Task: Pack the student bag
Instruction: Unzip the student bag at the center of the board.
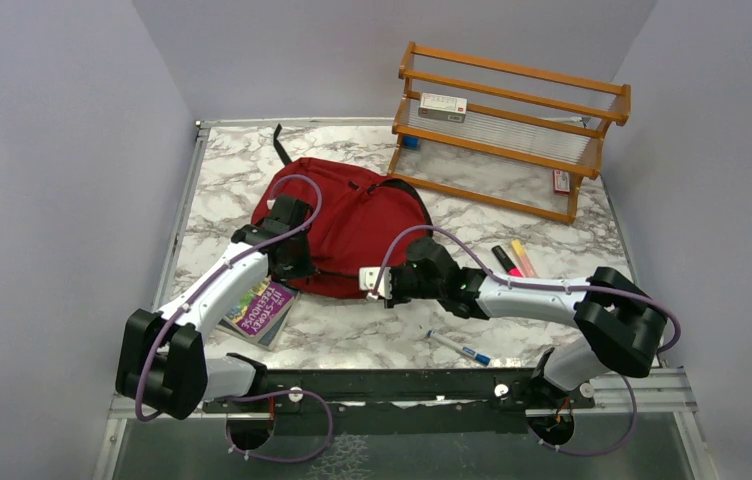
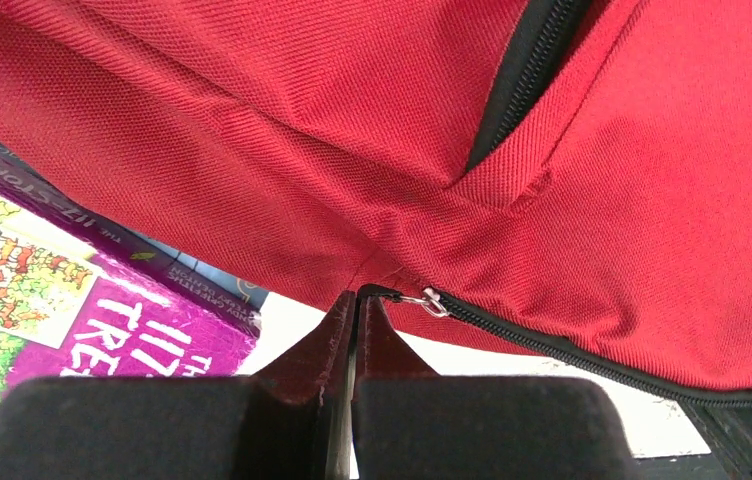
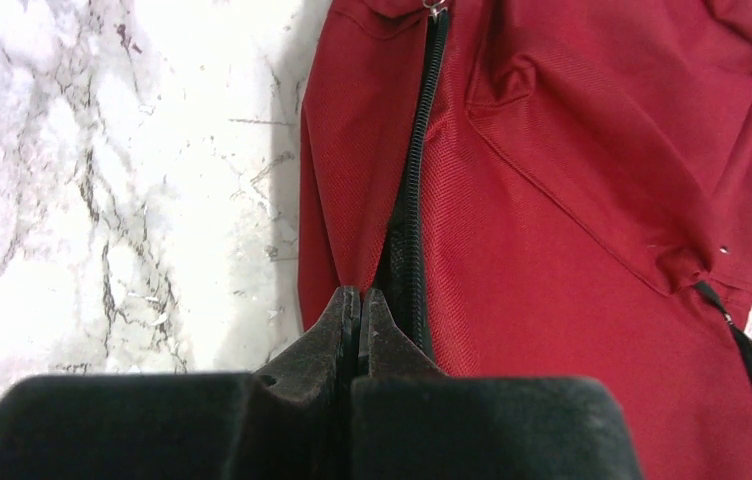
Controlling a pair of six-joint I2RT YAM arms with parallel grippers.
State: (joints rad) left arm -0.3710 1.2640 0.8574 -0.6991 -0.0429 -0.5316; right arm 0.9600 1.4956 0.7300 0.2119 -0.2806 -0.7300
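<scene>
Fingers (image 2: 330,345) of the left gripper (image 2: 355,300) are pressed together, nipping the dark-red fabric backpack (image 1: 352,215) with black straps and zips at the black tab beside its silver zip ring (image 2: 433,301); creases in the cloth run to the tips. The right gripper (image 3: 359,300), fingers (image 3: 332,335) likewise pressed together, pinches the cloth edge just beside the same black zip at its other end. I read the pair as holding this open zip.

Position: the backpack lies flat on the white marble-pattern table (image 1: 372,335), slightly left of centre, one black strap trailing to the far side.

Progress: I judge the task barely begun. The zip between my two grips is open, a dark gap shows beside its teeth, and nothing visible has gone inside. Left to do: load the loose items, close the compartment.

Surroundings: a purple-and-green paperback book (image 1: 260,308) lies near left, its far edge tucked under the backpack and beneath my left arm. A black-and-pink marker (image 1: 505,260) and a yellow highlighter (image 1: 523,258) lie side by side just right of the backpack; a white pen with a blue cap (image 1: 460,349) lies near right. An orange wooden rack (image 1: 497,146) stands far right, with a small white box (image 1: 442,107) on its upper shelf.

Obstacles: the backpack resting on the book; both grippers occupied, so I have none free for loading
</scene>
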